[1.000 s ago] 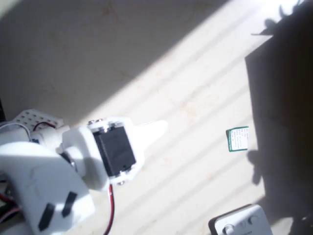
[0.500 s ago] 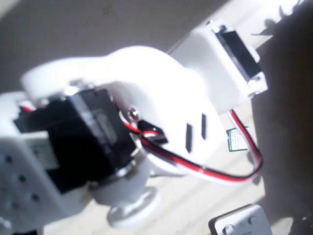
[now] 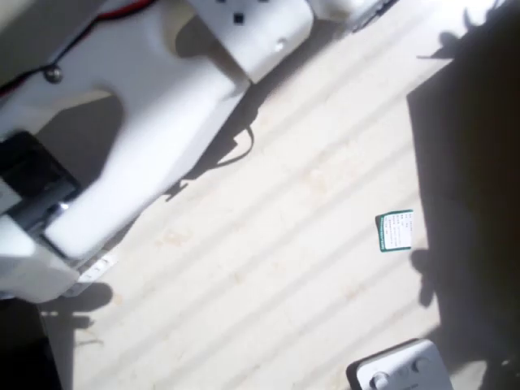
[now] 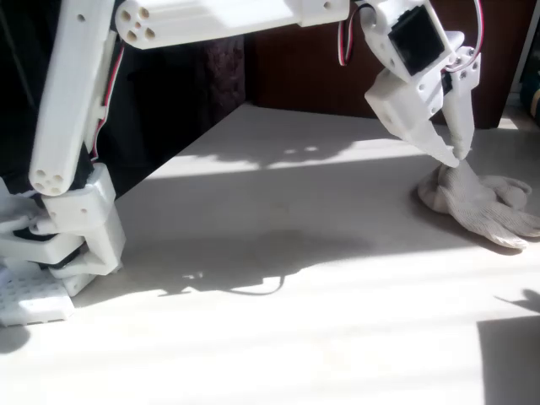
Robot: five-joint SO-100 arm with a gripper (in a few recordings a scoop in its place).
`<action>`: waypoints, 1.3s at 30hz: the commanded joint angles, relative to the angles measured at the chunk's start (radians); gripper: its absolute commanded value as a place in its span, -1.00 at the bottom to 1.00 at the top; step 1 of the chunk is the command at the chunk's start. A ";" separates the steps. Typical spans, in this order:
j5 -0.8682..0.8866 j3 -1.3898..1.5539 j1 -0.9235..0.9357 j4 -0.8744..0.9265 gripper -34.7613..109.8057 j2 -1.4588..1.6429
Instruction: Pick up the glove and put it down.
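The cream knit glove [image 4: 479, 201] lies in a lumpy heap on the pale table at the far right of the fixed view, its stubby fingers pointing right. My gripper [image 4: 456, 157] slants down over the glove's left part. Its two white fingers converge to a closed point, and that point rests on a raised bit of the fabric. I cannot tell whether any fabric is caught between the tips. In the overhead view the white arm [image 3: 154, 106] stretches across the upper left.
A small green-edged card [image 3: 395, 231] lies on the table right of centre in the overhead view, and a white box with round buttons [image 3: 402, 370] sits at the bottom edge. A dark shadow [image 3: 471, 203] covers the right side. The arm's base [image 4: 72, 240] stands at the left.
The arm has swung up from a folded pose at the lower left and now reaches out across the upper left of the overhead view. Card and box have not moved.
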 commanded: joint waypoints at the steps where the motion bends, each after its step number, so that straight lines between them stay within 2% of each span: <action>1: -0.009 -0.118 -0.032 -0.011 -0.51 -0.074; 9: -0.008 -0.273 -0.071 -0.011 -0.51 -0.155; 18: -0.008 -0.272 -0.071 0.005 -0.50 -0.155; 30: 0.074 -0.270 -0.103 0.012 -0.17 -0.252; 39: 0.075 -0.281 -0.109 0.026 -0.14 -0.287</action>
